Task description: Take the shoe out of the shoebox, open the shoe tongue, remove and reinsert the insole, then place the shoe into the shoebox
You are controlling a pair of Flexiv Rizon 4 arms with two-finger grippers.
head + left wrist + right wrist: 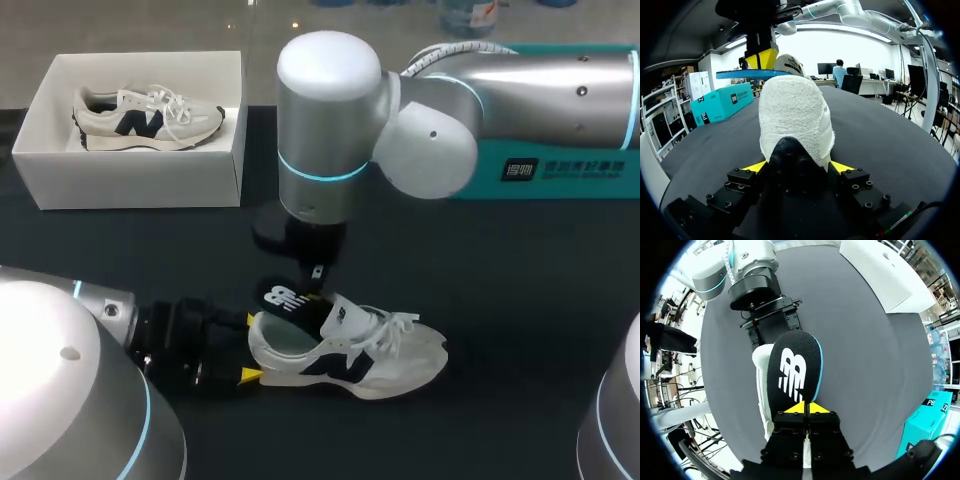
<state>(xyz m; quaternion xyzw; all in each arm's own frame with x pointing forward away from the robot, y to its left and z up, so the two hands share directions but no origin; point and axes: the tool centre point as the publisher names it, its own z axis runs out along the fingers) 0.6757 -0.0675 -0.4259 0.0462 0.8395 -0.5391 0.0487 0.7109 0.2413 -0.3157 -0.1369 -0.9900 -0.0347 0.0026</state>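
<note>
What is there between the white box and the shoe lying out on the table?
In the head view, the right hand hangs there, pinching the black insole just above the shoe; near the shoebox, bare black table.

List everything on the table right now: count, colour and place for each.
shoebox: one, white, lid off, far left of the table.
boxed shoe: one, cream with dark side logo, lying inside the shoebox.
loose shoe: one, same colours, on the table at front middle, heel toward the left arm.
insole: one, black with white logo and blue edge, over the loose shoe's heel opening.
teal box: one, teal, far right of the table.
table: one, black.
left gripper: one, yellow tips, shut on the loose shoe's heel.
right gripper: one, yellow tips, shut on the insole's end.
</note>
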